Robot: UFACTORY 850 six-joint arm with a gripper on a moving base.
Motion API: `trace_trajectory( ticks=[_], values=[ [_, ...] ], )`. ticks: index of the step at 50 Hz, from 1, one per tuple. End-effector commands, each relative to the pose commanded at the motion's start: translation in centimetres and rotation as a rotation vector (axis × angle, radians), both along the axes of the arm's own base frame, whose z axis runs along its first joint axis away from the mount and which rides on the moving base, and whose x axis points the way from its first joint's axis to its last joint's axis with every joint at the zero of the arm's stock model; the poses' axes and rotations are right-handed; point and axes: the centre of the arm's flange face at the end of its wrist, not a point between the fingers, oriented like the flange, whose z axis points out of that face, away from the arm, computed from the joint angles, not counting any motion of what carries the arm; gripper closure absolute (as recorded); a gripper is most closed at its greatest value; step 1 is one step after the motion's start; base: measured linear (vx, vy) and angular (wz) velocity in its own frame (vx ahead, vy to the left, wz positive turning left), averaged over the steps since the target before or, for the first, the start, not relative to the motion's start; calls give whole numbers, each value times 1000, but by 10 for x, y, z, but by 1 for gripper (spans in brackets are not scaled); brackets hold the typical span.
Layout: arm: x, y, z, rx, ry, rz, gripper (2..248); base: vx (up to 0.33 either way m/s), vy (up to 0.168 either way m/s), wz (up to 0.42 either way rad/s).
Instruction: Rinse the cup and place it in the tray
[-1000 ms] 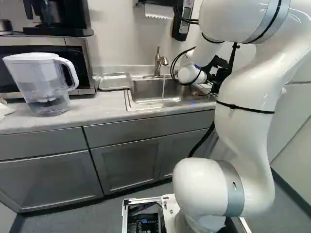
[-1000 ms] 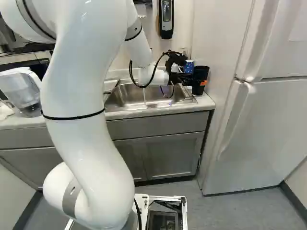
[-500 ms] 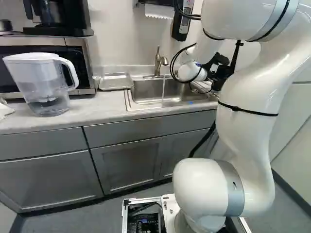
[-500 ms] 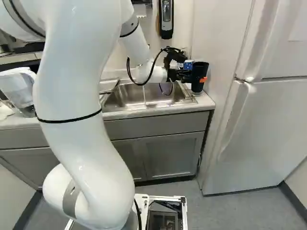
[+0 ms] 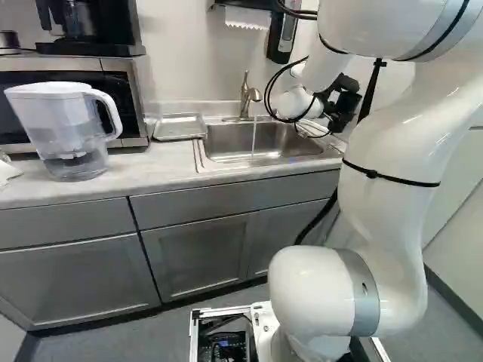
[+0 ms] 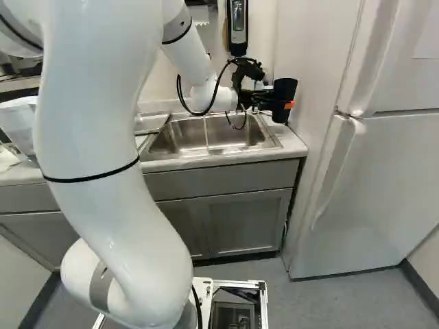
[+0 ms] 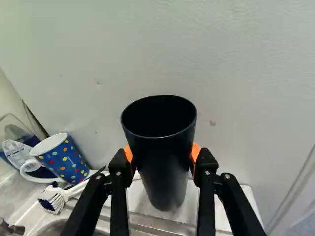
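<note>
"What has the pincer (image 6: 281,105) got hold of?"

"A tall black tapering cup (image 7: 160,182), clamped between two orange pads (image 7: 196,152), one on either side. Its mouth is up. Whether its foot touches anything, I can't tell."

"And where is that?"

"In the right base view, at two o'clock from the steel sink (image 6: 185,140). Looking along the pincer, there's a blue mug with coloured dots (image 7: 66,160) at nine o'clock from the cup — tilted, white handle showing — and a white-handled brush (image 7: 55,200) at six o'clock from the mug."

"The big white fridge (image 6: 384,178)?"

"Four o'clock from the cup, right base view."

"What about the tap?"

"In the left base view, the brushed-metal tap (image 5: 247,96) stands at twelve o'clock from the sink, a thin stream of water (image 5: 254,139) falling into the basin. The shallow metal tray (image 5: 179,127) lies on the pale grey counter (image 5: 136,172), nine o'clock from the sink. Further on at nine o'clock is a clear plastic pitcher with a white lid (image 5: 68,132)."
</note>
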Motion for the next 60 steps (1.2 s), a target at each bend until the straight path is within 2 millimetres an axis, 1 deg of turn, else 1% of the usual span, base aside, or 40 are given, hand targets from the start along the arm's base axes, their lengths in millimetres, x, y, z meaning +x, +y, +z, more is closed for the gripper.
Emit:
trace_trajectory(
  ticks=[30, 60],
  values=[
    [9, 8, 38, -48, -27, 149, 125, 0, 0, 0],
    [19, 17, 70, -70, -22, 313, 125, 0, 0, 0]
  ],
)
